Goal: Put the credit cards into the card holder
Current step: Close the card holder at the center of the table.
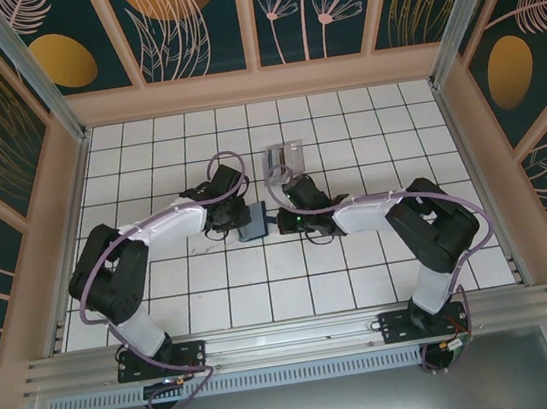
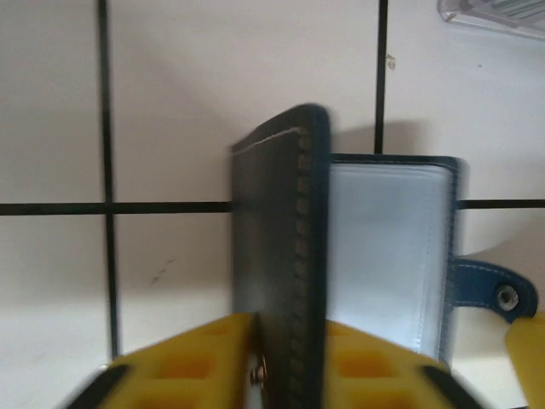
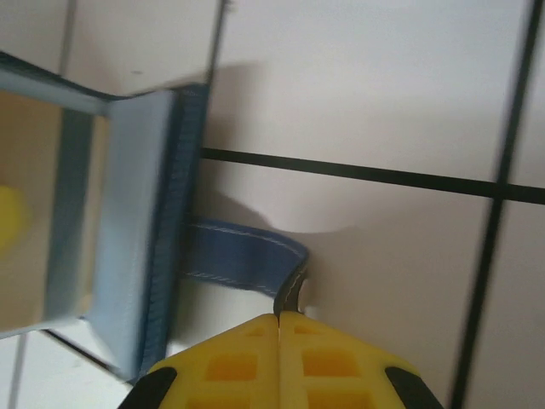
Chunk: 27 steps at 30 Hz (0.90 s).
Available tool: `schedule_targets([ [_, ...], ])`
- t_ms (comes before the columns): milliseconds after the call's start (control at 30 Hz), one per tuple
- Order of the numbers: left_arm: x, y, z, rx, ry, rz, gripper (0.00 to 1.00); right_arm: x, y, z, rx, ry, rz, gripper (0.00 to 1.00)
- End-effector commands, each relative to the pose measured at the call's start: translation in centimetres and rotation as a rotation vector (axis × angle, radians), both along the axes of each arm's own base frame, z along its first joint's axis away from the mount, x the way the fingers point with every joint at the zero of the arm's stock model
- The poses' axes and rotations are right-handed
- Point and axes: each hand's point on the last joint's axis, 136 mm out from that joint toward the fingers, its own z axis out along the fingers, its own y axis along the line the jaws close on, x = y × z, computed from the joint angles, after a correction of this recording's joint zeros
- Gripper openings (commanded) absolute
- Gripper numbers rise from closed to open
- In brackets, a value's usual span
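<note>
The left claw (image 2: 291, 341) is clamped on the dark cover of the card holder (image 2: 387, 256). The cover stands upright between its pads, and the pale blue inner face with its clear pocket lies flat on the table (image 1: 215, 293) just to the claw's right. The right claw (image 3: 279, 319) is fully closed, pinching the tip of the strap (image 3: 243, 256). The strap curls up from the holder's edge just ahead of that claw's fingertips. The holder thus sits between the two claws, touched by both.

The step in hand looks like spreading the holder open and steadying it. To do it well, the left claw should hold the cover upright or tip it further back. The right claw should draw the strap gently outward and low, so the pocket mouth lies exposed without dragging the holder across the tiles.

Beyond the right claw, apart from the holder, the credit cards (image 1: 284, 155) stand in a clear plastic case on the table. Both claws are busy, so one must probably let go to fetch a card, and the cover may then fall shut. The thin cards will likely be hard to lift. The patterned walls stand well off.
</note>
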Motion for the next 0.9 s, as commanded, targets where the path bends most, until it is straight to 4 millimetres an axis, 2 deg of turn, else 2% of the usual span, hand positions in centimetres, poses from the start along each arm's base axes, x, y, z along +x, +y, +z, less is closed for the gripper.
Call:
schedule_targets([
  [0,0.0,-2.8,0.0,-0.11,0.018,-0.036,0.35,-0.3,2.3,1.0,0.118,0.011,0.052,0.01],
  [133,0.2,-4.5,0.2,-0.18,0.021,-0.073,0.42,-0.3,2.4,1.0,0.138,0.015,0.055,0.0],
  [267,0.4,-5.1,0.4,-0.21,0.01,-0.095,0.5,-0.3,1.9,1.2,0.155,0.015,0.043,0.0],
  [533,0.2,-5.4,-1.3,-0.219,0.034,-0.102,0.52,-0.4,-0.1,1.6,0.259,0.038,0.016,0.0],
  [700,0.6,-4.9,-0.6,-0.141,-0.025,-0.164,0.55,-1.1,-1.1,2.4,0.337,0.039,0.03,0.0],
  [867,0.5,-5.2,1.2,-0.163,-0.066,-0.214,0.59,-0.4,-2.6,2.9,0.338,0.021,-0.007,0.0],
])
